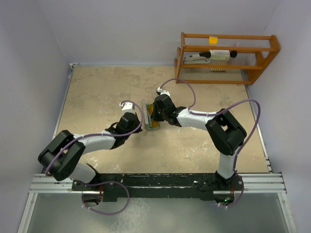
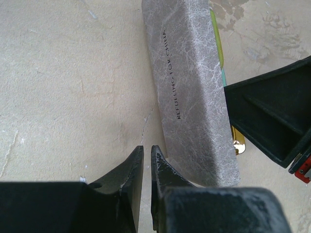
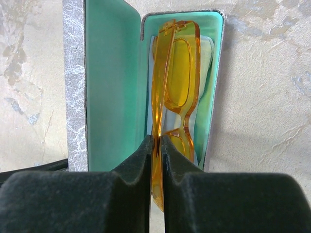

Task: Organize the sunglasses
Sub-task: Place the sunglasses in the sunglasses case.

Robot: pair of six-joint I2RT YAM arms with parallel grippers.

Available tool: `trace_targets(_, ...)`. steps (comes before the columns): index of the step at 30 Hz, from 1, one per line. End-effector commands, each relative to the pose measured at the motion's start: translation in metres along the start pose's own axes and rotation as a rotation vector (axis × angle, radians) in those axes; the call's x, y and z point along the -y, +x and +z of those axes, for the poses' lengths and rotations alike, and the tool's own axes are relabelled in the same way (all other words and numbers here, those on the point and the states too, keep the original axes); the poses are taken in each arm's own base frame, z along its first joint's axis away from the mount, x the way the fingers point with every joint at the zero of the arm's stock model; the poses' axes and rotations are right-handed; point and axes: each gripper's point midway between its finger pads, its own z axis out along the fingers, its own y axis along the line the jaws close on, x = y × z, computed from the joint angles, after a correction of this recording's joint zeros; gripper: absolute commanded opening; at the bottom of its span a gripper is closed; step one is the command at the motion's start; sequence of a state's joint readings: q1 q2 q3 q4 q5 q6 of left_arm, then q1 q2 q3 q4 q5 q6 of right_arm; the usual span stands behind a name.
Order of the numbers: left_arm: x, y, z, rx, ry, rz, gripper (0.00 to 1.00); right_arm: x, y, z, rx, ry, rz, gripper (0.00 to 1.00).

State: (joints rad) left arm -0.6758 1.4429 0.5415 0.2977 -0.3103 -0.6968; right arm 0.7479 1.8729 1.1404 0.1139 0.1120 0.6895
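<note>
The orange sunglasses (image 3: 177,82) lie folded in the open grey case (image 3: 74,87) with green lining, over a pale cloth in the tray. My right gripper (image 3: 159,141) is shut on the sunglasses' frame, at the case's near end. In the top view the case (image 1: 145,112) sits at the table's middle with the sunglasses (image 1: 153,121) in it and the right gripper (image 1: 158,112) over them. My left gripper (image 2: 146,151) is shut and empty, resting by the outside of the raised grey lid (image 2: 189,87); it shows in the top view (image 1: 132,112) left of the case.
A wooden rack (image 1: 226,58) stands at the back right with a stapler-like item and a small yellow thing on it. Walls bound the beige table (image 1: 97,92) on three sides. The right arm's black fingers (image 2: 272,116) show in the left wrist view.
</note>
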Motion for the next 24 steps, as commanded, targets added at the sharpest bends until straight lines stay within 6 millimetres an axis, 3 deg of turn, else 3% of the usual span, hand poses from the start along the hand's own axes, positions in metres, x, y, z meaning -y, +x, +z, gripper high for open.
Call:
trace_targets(1, 0.012, -0.018, -0.001, 0.046, 0.027, -0.019, 0.08, -0.012, -0.014, -0.005, 0.053, -0.034, 0.008, 0.00)
trace_targets(15, 0.013, -0.017, 0.001, 0.041, 0.026, -0.016, 0.08, -0.027, -0.006, -0.010, 0.030, -0.136, 0.040, 0.01)
trace_targets(18, 0.013, -0.015, 0.000, 0.038, 0.026, -0.015, 0.08, -0.028, -0.005, -0.010, 0.030, -0.144, 0.046, 0.06)
trace_targets(21, 0.013, -0.015, 0.000, 0.038, 0.027, -0.015, 0.08, -0.025, -0.003, -0.009, 0.023, -0.131, 0.047, 0.17)
trace_targets(24, 0.013, -0.015, 0.000, 0.038, 0.027, -0.015, 0.08, -0.022, -0.005, -0.012, 0.032, -0.115, 0.037, 0.21)
